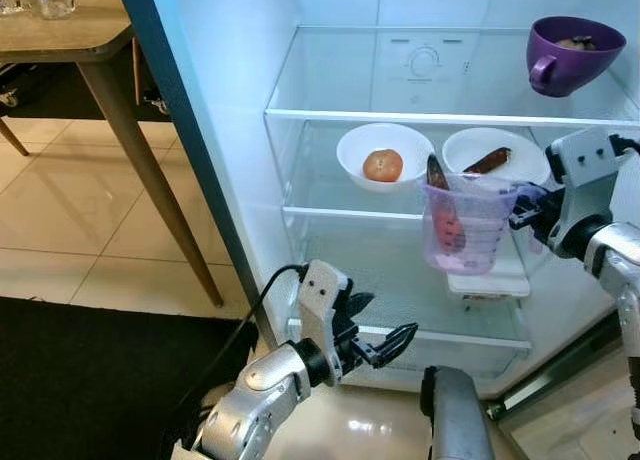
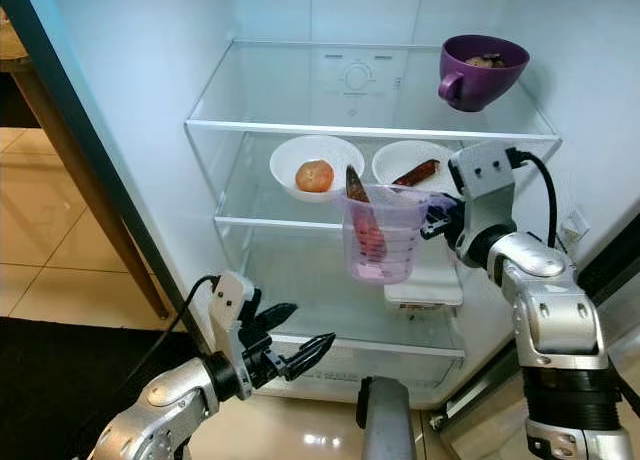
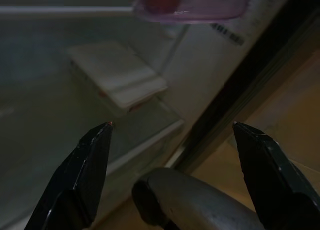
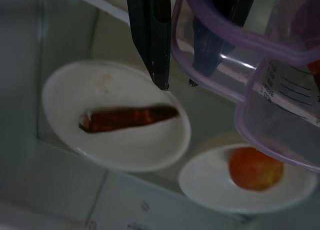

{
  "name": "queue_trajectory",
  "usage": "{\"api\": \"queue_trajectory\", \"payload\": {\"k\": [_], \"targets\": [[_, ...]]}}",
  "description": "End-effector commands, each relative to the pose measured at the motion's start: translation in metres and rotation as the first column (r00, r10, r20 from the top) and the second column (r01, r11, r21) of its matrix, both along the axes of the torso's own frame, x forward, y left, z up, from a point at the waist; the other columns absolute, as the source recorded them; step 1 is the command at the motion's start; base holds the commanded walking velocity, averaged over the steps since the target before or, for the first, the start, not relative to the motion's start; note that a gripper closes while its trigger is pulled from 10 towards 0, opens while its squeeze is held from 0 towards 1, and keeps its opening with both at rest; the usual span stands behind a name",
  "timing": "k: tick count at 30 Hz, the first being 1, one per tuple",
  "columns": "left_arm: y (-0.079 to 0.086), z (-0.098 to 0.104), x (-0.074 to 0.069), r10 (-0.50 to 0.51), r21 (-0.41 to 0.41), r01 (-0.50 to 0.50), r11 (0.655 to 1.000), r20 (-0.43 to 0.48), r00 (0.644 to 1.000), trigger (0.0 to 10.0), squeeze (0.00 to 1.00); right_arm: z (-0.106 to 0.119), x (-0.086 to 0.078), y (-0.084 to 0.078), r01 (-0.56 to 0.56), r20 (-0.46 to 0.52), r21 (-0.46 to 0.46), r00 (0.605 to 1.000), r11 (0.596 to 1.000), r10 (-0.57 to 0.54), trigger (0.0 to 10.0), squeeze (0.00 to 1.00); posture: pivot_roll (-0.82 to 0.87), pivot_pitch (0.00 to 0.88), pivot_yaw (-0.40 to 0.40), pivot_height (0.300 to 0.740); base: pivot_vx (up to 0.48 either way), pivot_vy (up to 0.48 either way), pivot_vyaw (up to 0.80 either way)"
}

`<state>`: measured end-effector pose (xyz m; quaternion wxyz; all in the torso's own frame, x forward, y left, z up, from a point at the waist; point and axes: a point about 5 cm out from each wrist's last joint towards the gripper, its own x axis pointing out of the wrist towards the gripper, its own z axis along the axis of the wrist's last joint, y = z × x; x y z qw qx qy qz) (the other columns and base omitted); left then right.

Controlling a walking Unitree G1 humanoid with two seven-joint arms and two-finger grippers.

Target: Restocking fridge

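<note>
Right eye view: the right gripper (image 2: 432, 220) holds a clear purple measuring cup (image 2: 381, 234) in the air inside the open fridge (image 2: 330, 90), in front of the middle shelf.

Its black fingers (image 4: 150, 35) pinch the cup's rim on the right side, one finger outside the wall and one inside, and the cup hangs upright with red and dark pieces of food in it. Behind the cup, on the middle glass shelf (image 2: 250, 220), stand two white bowls: the left bowl (image 2: 316, 165) with a round orange fruit, the right bowl (image 2: 415, 165) with a dark reddish sausage-like piece. A purple mug (image 2: 481, 70) sits far right on the top shelf. A flat white box (image 2: 425, 285) lies on the lower shelf, below the cup. The left gripper (image 2: 300, 358) hovers low, near the fridge's bottom drawer, its fingers spread and holding nothing.
</note>
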<state>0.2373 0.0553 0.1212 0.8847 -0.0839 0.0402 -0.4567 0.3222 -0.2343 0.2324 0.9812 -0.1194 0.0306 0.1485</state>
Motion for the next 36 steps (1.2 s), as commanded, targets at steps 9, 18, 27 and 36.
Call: {"api": "queue_trajectory", "payload": {"k": [9,18,27,36], "targets": [[0.013,0.026,0.009,0.195,-0.004,-0.201,0.980,0.252,0.948,10.0,0.00,0.027,-0.007,-0.015,-0.053,0.147,0.032,0.988,0.998,0.048,0.0,0.00,0.01,0.110,0.023,0.369,0.000,0.000,0.00],[0.017,0.039,0.009,0.325,-0.026,-0.342,0.940,0.385,0.864,10.0,0.00,0.054,-0.012,0.001,-0.167,0.277,0.110,0.952,0.980,0.131,0.0,0.00,0.01,0.115,0.023,0.369,0.000,0.000,0.00],[0.012,0.047,0.006,0.356,-0.054,-0.373,0.926,0.449,0.820,10.0,0.00,0.065,-0.014,0.017,-0.276,0.348,0.123,0.912,0.953,0.219,0.0,0.00,0.01,0.112,0.018,0.369,0.000,0.000,0.00],[0.016,0.046,0.011,0.430,-0.094,-0.432,0.897,0.414,0.802,10.0,0.00,0.071,-0.011,0.037,-0.312,0.364,0.125,0.898,0.942,0.249,0.0,0.00,0.01,0.103,0.013,0.369,0.000,0.000,0.00]]}}
